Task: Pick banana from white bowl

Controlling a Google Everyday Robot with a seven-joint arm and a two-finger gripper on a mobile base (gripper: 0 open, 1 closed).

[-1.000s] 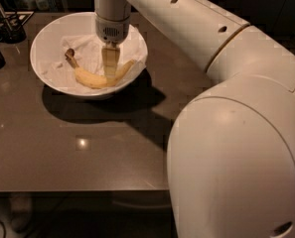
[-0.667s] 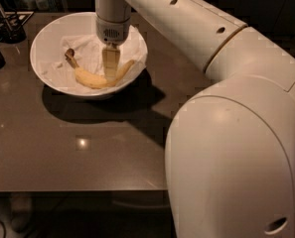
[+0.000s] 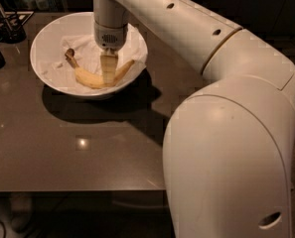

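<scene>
Change: gripper moved slightly down, low inside the white bowl.
White bowl: 1, paper-lined, on dark table.
Banana: 1, in the bowl, its middle directly under the gripper; long axis left-right, brown stem up-left.
Gripper: 1, tip at the banana's middle; clamped or apart, cannot tell.

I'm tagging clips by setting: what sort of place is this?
Likely a kitchen or office break area: a dark glossy table, a white bowl holding a banana, dark containers at the back left. The pincer is down in the bowl, at the banana.
</scene>
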